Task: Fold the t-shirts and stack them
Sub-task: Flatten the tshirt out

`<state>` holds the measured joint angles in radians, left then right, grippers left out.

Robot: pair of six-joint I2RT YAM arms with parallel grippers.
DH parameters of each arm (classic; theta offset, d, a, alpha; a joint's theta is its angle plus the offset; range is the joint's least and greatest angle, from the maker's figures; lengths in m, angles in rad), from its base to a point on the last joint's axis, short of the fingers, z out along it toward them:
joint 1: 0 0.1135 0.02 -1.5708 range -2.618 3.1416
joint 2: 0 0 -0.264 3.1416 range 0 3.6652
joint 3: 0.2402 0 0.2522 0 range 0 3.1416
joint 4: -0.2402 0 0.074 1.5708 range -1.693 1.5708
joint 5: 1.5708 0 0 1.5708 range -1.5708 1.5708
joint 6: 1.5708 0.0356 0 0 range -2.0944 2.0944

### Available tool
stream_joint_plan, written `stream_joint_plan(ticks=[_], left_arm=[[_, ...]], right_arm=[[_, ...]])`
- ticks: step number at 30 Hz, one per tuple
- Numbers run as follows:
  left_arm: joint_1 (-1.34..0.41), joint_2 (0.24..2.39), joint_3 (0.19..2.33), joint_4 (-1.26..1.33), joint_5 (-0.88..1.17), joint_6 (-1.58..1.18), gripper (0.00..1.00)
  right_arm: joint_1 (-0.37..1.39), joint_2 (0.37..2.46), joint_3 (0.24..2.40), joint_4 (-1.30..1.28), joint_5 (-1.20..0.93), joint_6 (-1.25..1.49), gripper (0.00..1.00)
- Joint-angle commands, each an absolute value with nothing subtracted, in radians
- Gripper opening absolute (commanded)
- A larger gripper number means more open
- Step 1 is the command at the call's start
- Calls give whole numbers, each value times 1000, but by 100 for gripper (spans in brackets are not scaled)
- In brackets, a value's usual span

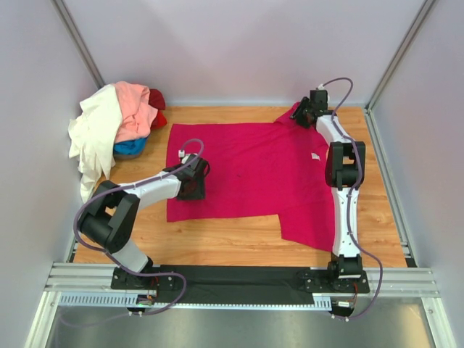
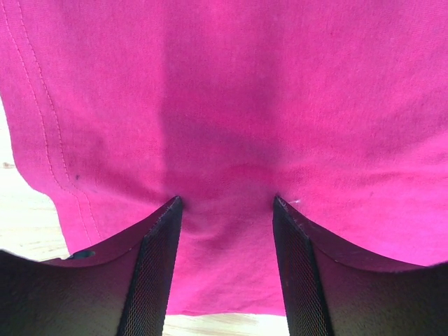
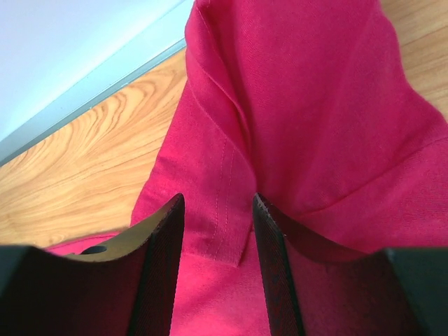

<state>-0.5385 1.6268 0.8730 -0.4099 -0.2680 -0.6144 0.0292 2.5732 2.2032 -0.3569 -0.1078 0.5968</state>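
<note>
Though it's illegible, magenta t-shirt [image 1: 246, 170] bears white tag [image 1: 315, 156].

You've got a wooden table top [image 1: 232, 243] under everything, warm orange grain running away to the pale back wall [image 1: 239, 51]. Plain lilac-grey panels box you in, the left wall [image 1: 29, 109] on one side and the right wall [image 1: 428, 145] on the other. A grey metal post [image 1: 80, 43] slants up the far left corner, and a second post [image 1: 406, 51] mirrors it on the far right. Along the near edge a slotted aluminium rail [image 1: 80, 279] spans the width. In the right wrist view, a pale strip [image 3: 105, 85] runs where wall meets wood. The light is soft and even, the shadows faint.
</note>
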Motion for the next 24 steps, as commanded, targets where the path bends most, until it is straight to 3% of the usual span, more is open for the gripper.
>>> stream_joint_plan(ticks=[1, 12, 24], left_arm=[[-552, 1732, 807, -437, -173, -635, 61], [-558, 1743, 815, -446, -181, -634, 60], [-566, 1756, 824, -453, -186, -630, 60]], right_arm=[[29, 2563, 2191, -333, -63, 584, 45], [11, 2502, 2056, -246, -29, 609, 43], [18, 2569, 2151, -276, -61, 623, 42]])
